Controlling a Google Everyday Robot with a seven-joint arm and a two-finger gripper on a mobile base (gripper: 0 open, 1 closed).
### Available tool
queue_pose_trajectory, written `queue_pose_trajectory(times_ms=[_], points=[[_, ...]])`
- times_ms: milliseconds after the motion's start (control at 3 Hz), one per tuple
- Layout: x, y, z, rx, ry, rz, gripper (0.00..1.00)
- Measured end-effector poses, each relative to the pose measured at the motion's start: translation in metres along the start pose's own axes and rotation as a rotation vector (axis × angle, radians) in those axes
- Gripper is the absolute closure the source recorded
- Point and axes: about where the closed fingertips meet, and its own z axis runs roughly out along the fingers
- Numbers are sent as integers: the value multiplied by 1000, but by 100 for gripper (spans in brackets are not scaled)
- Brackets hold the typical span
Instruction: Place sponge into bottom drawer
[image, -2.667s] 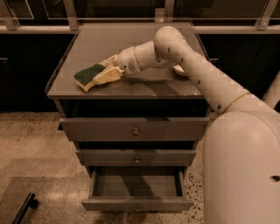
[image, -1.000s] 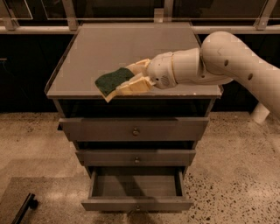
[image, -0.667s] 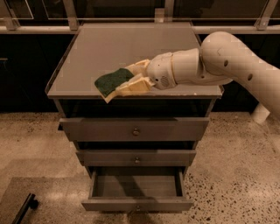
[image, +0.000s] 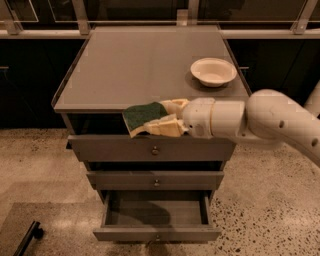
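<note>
At the tabletop's front edge, the gripper has its fingers pinching the sponge: mid-carry. Next it should lower toward six o'clock over the open bottom drawer, then release.

The glossy white, bulbous robot arm is showing small dark dots on its shell and is narrowing through a cylindrical wrist into the cream-coloured gripper, sitting at the grey tabletop's front edge.

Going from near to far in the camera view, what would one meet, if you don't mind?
Open bottom drawer → sponge, held in the gripper at the front edge of the cabinet → white bowl on top.
</note>
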Motion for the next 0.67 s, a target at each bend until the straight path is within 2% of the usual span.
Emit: queue_pose_trajectory(times_ms=[333, 667], points=[[39, 6, -26, 99, -44, 81, 100], [44, 3, -38, 127, -45, 89, 100]])
